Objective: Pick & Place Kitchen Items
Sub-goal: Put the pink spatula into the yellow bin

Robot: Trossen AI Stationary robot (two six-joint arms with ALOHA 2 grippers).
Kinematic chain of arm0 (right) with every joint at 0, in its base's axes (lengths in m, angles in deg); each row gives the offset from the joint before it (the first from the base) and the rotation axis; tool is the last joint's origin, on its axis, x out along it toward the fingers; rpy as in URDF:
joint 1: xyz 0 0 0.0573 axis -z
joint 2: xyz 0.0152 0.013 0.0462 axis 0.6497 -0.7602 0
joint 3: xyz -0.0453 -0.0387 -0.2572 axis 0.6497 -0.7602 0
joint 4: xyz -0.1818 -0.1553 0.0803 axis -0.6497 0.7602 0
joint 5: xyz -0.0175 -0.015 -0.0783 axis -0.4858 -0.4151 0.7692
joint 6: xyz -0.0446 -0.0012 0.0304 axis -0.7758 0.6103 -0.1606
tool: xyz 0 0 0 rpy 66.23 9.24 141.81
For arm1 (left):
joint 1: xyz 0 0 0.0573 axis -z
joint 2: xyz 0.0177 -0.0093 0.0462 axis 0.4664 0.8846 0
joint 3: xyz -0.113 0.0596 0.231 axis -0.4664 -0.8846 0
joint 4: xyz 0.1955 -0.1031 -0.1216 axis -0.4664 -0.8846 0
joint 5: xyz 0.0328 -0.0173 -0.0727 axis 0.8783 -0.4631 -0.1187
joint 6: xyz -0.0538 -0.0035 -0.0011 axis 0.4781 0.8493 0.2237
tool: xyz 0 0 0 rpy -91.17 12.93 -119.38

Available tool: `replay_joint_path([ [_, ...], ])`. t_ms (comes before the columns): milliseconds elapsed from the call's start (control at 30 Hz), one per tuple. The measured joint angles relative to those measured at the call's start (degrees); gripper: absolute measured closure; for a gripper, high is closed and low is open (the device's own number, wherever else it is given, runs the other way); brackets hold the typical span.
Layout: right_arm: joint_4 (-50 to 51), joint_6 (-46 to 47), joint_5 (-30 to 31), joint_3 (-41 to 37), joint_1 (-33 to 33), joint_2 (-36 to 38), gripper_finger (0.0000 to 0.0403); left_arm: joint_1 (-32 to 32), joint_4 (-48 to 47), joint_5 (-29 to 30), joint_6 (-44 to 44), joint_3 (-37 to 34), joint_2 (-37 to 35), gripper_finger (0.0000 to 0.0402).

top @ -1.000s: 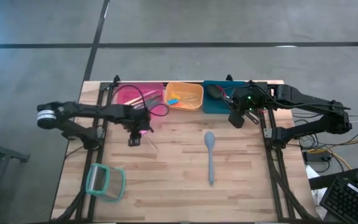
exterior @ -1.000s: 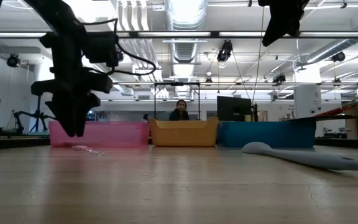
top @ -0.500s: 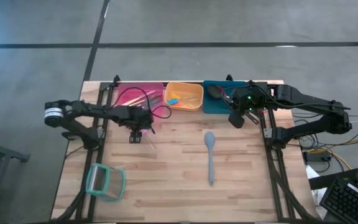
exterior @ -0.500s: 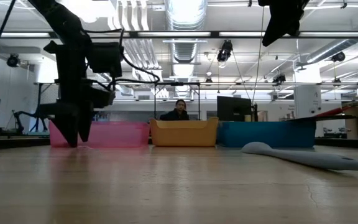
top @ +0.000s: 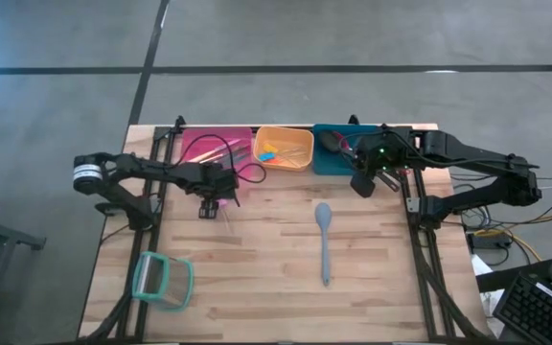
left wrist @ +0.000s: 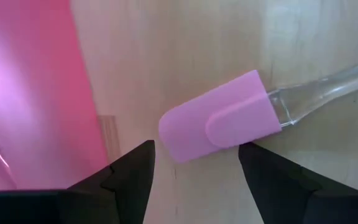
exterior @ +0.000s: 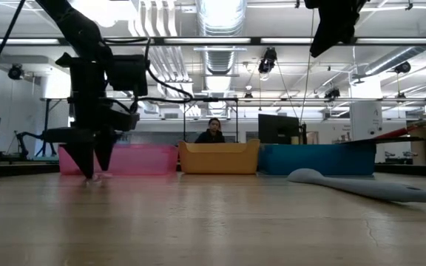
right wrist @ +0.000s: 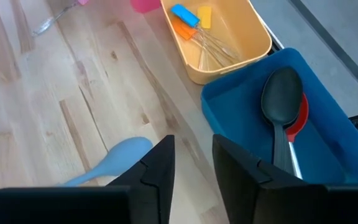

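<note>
Pink spatula (left wrist: 219, 118): flat on the wood just in front of the pink bin, pink blade toward the bin, clear handle (left wrist: 319, 93) running away from it; in the high view it shows only as a thin pale sliver (top: 229, 219) beside the left gripper.
Left gripper (left wrist: 194, 171): down at the table over the spatula blade, fingers spread wide on either side of it, nothing clamped; in the low view the fingertips (exterior: 89, 171) reach the tabletop.
Grey-blue spoon (top: 324, 240): lies alone mid-table, bowl toward the bins, handle toward the near edge; open wood all round it.
Right gripper (top: 362, 183): hangs high at the near edge of the blue bin, right of the spoon's bowl; fingers (right wrist: 160, 168) a little apart, holding nothing.
Blue bin (right wrist: 241, 109): far right of the row; holds a black spoon (right wrist: 280, 106) lying over a red utensil (right wrist: 298, 121).
Orange bin (right wrist: 253, 53): middle of the row; slim metal tools with blue (right wrist: 183, 14), orange (right wrist: 185, 31) and yellow (right wrist: 204, 17) handles inside.
Pink bin (top: 199, 146): far left of the row, touching the orange bin.
Teal-rimmed clear container (top: 161, 280): near left corner, well apart from everything.
Table (top: 257, 287): near half mostly bare wood.
Person (exterior: 214, 131): seated beyond the bins.
</note>
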Motion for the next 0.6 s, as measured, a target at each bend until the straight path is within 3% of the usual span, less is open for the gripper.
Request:
replay_joint_path([
  [233, -0.5, 0.0, 0.0, -0.1, 0.0, 0.0, 0.0292, 0.1, 0.5, -1.4, -6.7, 0.0, -0.1, 0.0158],
  [600, -0.6, 0.6, 0.0, -0.1, 0.0, 0.0, 0.0307, 0.2, 2.9, -13.4, -7.4, 0.7, 0.1, 0.0158],
])
